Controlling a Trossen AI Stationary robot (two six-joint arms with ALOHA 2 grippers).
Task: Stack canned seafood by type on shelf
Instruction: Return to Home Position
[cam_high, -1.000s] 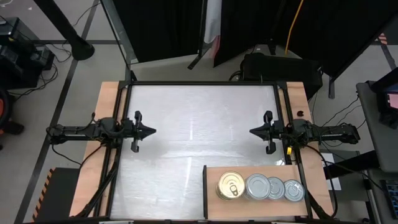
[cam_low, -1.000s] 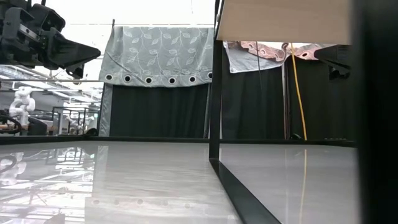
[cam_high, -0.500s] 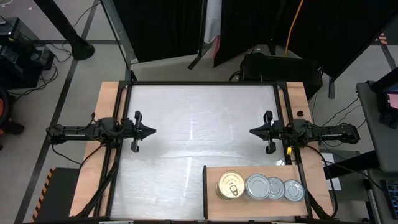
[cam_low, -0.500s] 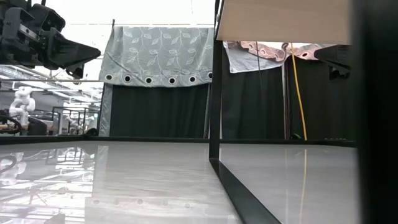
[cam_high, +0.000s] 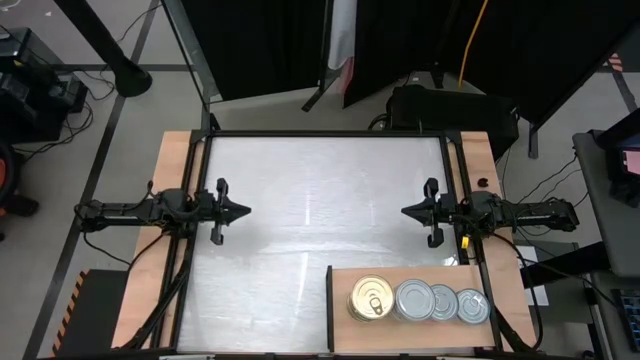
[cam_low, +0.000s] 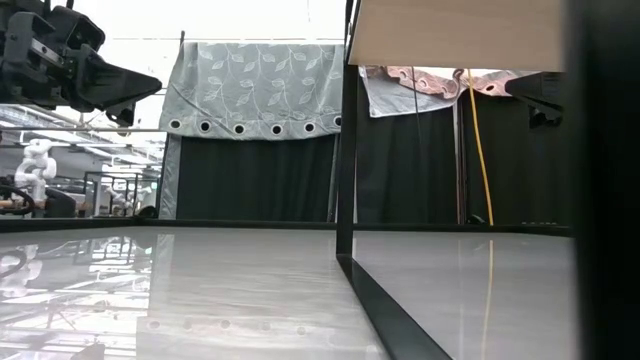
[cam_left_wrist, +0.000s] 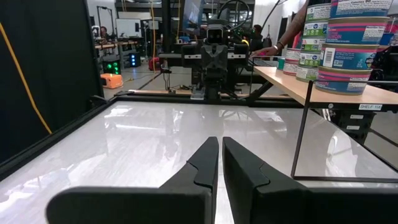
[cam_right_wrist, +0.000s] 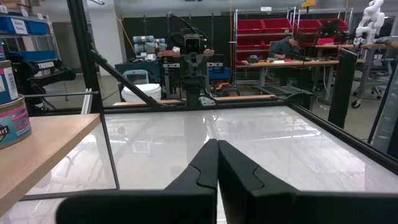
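Both arms sit at the table (cam_high: 300, 190) sides, facing each other. Left gripper (cam_high: 245, 210) fingers pressed together, right gripper (cam_high: 404, 211) same, both empty. Cans (cam_high: 413, 300) in four piles, one row, on shelf (cam_high: 400, 275) beside the right arm.

Cans (cam_high: 418, 300) in row on shelf (cam_high: 400, 275); left pincer (cam_high: 243, 211), right pincer (cam_high: 406, 211) well apart.

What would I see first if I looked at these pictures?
Probably the row of four can stacks on the wooden shelf on the robot's right side, one with a shiny gold top. Then the two dark arms at the table's sides. The left claw and the right claw point at each other across the white table, both shut.
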